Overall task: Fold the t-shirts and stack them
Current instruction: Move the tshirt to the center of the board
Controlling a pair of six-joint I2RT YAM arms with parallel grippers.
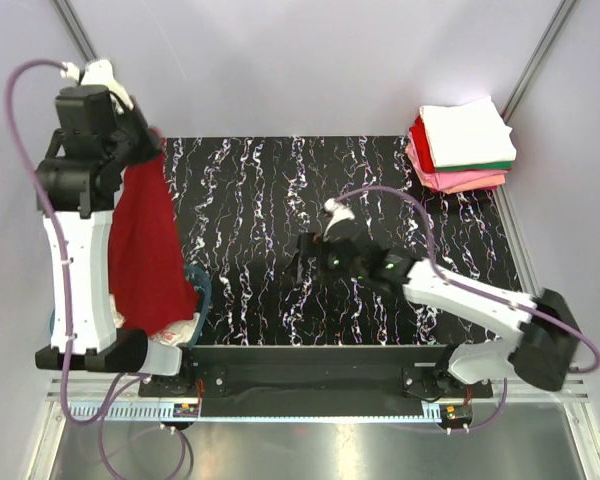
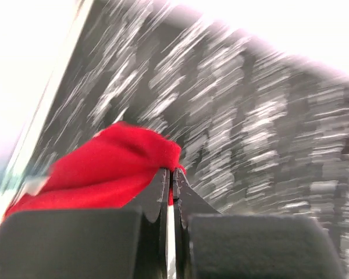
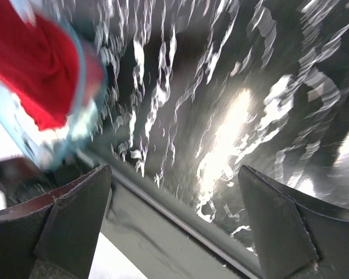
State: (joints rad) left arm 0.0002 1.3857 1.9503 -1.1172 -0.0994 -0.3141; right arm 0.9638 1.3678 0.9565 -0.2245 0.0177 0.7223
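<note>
While the left gripper (image 2: 171, 174) is clamped shut on a bunched fold of the dark red t-shirt (image 1: 145, 245), the cloth hangs from it in a long, limp drape at the left edge of the table (image 1: 250, 200). Its lower end trails into the teal tub (image 1: 202, 285), where something white (image 1: 175, 335) lies under it. That hang suggests light, soft cotton with no stiffness at all. It will probably sag, twist and fold onto itself wherever it is unsupported, though it is unlikely to slip or be damaged by a firm pinch. One pinch point leaves the shirt as a rope-like column, so spreading it flat likely needs a second hold. A good place would be a free edge low on the drape, such as a hem corner or shoulder seam well away from the first grip, where the cloth looks thinner than in the bunched middle. The right gripper (image 1: 302, 258) hovers over the middle of the table with its jaws spread wide and nothing between them, well apart from the shirt. The folded stack (image 1: 465, 145), white on top with green, red and pink beneath, sits at the far right corner.
</note>
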